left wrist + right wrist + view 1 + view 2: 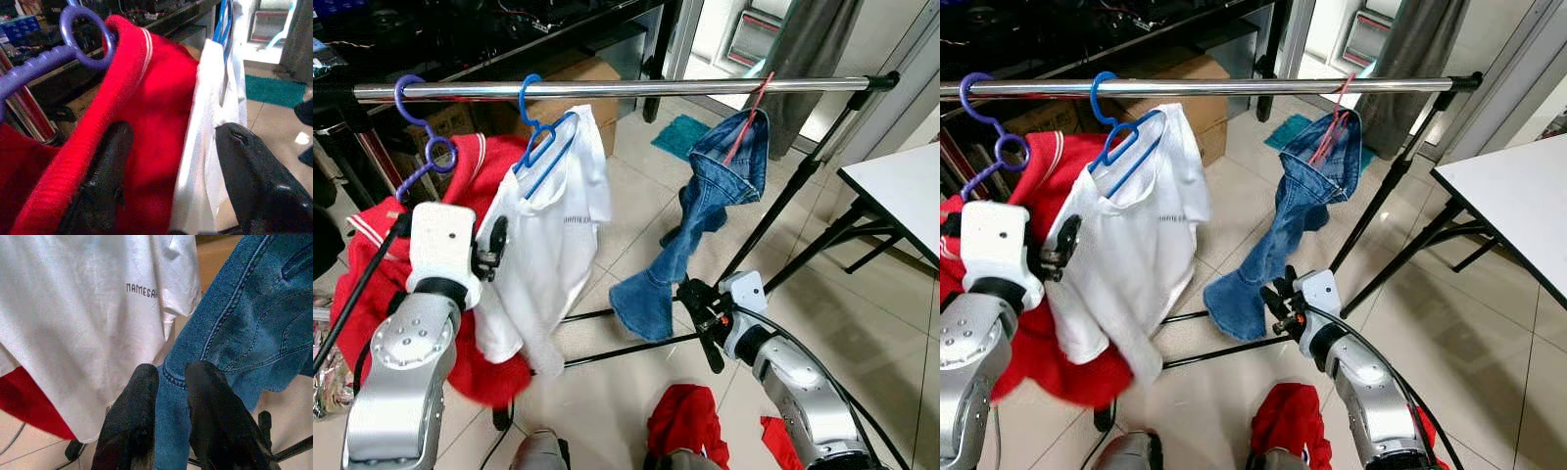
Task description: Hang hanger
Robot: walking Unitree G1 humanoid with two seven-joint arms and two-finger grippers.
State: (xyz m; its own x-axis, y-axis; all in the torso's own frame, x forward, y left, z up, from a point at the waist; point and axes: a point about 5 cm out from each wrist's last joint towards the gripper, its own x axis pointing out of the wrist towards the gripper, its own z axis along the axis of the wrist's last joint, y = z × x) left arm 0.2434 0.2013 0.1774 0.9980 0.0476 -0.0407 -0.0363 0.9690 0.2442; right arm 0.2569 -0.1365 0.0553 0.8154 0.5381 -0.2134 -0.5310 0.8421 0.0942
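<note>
Three hangers on chrome rail point(607, 88), ribbed red knit point(146, 112), denim jeans point(705, 215)

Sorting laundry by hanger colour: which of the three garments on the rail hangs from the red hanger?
The jeans, on the red hanger. The red top hangs from a purple one, the white shirt from blue.

Polished chrome metal rail point(607, 89), mirror-glossy. Smooth plastic hangers: purple point(423, 147), blue point(540, 137), red point(747, 122). Ribbed red knit garment point(146, 122); matt white cotton T-shirt point(1136, 245); coarse blue denim jeans point(254, 323) with visible stitching. Glossy pale floor tiles point(636, 225). Brushed silver metal arms; smooth black gripper fingers point(132, 421).
</note>
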